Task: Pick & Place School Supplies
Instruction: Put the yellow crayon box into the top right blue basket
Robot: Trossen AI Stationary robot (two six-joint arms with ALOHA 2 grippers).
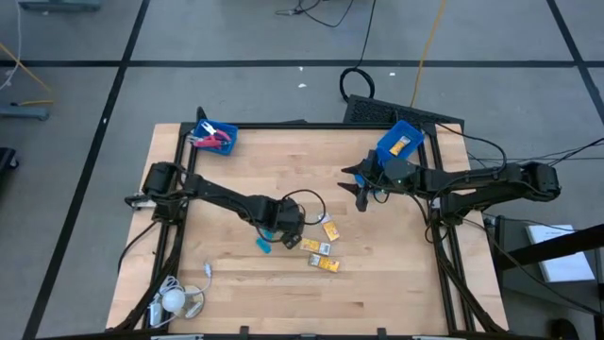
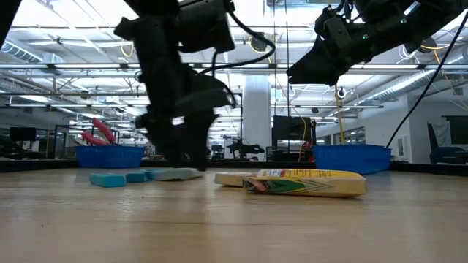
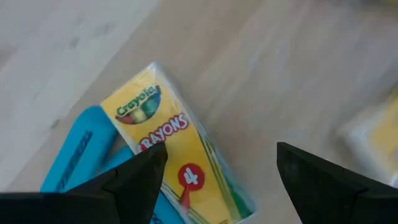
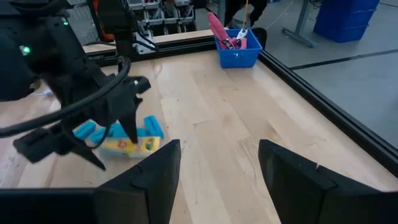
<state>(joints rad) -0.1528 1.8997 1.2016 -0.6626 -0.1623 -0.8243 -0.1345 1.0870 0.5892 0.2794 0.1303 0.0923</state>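
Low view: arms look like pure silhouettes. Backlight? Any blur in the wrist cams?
Low view: yes, the bright ceiling lights behind turn both arms near-black, while the crayon packet on the table stays readable. Left wrist view: the crayon box label is legible but soft, and the yellow packet at the frame edge is fully blurred. Right wrist view: the blue bin is fairly sharp.

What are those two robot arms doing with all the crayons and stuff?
They're sorting school supplies into blue bins. The left gripper is open and low over a crayon packet lying against a light-blue piece on the table; it isn't holding anything. The right gripper is open too, up in the air near a bin with a yellow packet in it. The other bin holds the red-handled scissors. More packets wait on the table.
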